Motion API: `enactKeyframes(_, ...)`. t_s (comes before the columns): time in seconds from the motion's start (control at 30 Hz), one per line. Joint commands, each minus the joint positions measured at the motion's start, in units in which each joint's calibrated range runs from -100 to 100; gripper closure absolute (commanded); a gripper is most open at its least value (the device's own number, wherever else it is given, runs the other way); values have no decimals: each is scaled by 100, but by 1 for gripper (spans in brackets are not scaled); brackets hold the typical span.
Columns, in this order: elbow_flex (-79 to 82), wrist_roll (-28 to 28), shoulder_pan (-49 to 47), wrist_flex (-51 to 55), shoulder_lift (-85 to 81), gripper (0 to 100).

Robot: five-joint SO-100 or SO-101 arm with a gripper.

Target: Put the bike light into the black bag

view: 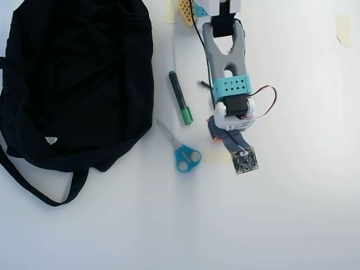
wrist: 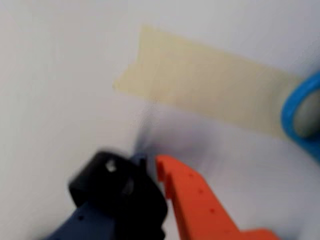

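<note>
Bike light: in the wrist view we see a small black blocky body (wrist: 117, 192) sitting between the dark finger and the orange finger (wrist: 192, 200); we take it for the bike light, though blur hides the strap.
Gripper: the gripper (wrist: 150, 170) looks closed on that black body, the orange finger touching its side.
Why held so: we judge it is gripped across its body so it can be carried over to the bag.
Axis: too blurred to say which way its long axis points.
Black bag: the black bag (view: 76, 79) lies well apart from the gripper (view: 216, 132) in the overhead view, to its left.
Between them: scissors (view: 183, 152) and a green-tipped marker (view: 180, 97) lie between gripper and bag.
Beneath the gripper: tape (wrist: 210, 85) on the table (view: 304, 214).
</note>
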Motion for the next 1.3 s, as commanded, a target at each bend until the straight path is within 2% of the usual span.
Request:
enactKeyframes(0.0, -435, -10, -82, 356, -122, 98)
enactKeyframes(0.2, -776, -4, -75, 545, -122, 98)
enactKeyframes(0.53, -1944, 43, -75, 1622, -114, 98)
enactKeyframes(0.87, -2564, 1, -45, 1992, -131, 98)
enactKeyframes(1.1, -2483, 6, -7, 2009, -363, 98)
enactKeyframes(1.27, -1755, 22, 7, 2009, -927, 98)
